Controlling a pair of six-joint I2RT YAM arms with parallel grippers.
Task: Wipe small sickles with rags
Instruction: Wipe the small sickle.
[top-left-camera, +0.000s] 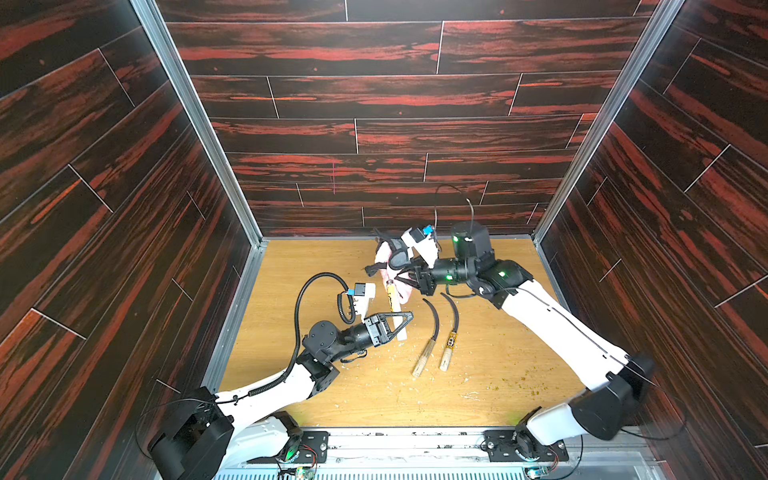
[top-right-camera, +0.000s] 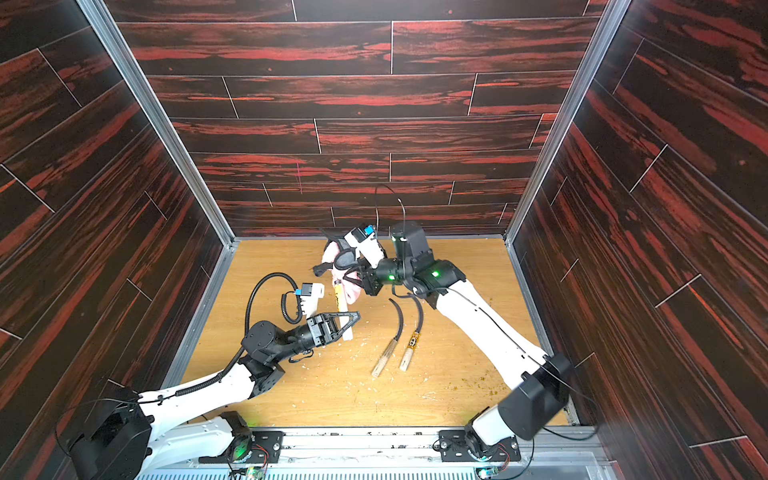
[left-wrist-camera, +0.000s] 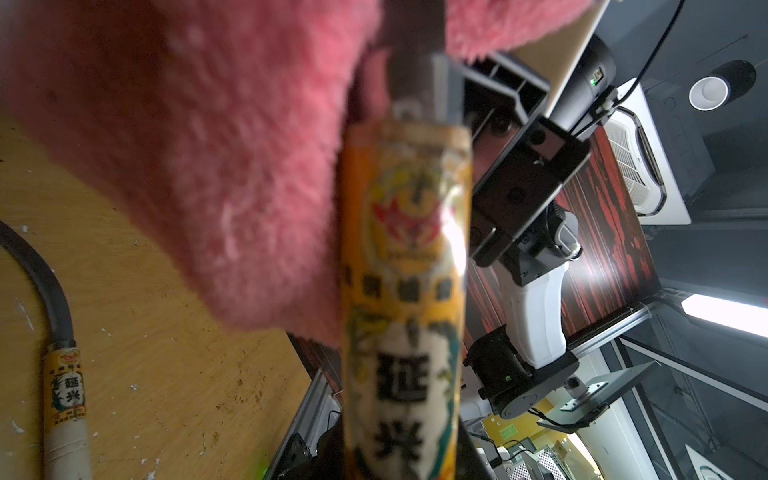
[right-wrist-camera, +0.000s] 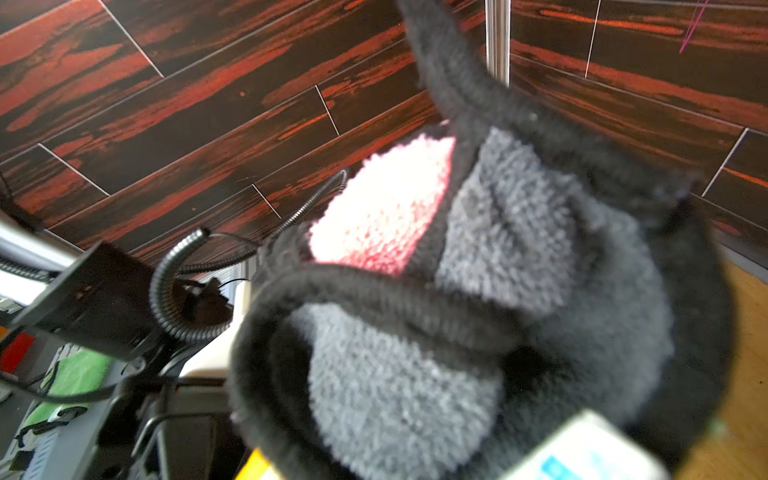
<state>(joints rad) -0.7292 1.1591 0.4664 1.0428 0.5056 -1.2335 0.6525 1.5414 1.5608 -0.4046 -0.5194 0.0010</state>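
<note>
- Left gripper (top-left-camera: 402, 323) clamped on labelled sickle's (top-left-camera: 391, 296) handle.
- Right gripper (top-left-camera: 406, 279) pinched on pink rag (top-left-camera: 383, 254) over blade.
- Left wrist view alone resolves label's (left-wrist-camera: 405, 374) black characters.

Loose sickles (top-left-camera: 424, 356) obstruct centre; table (top-left-camera: 374, 403) front strip free

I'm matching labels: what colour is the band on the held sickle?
Yellow-orange label band with black characters and a red emblem, clearest in the left wrist view.
</note>
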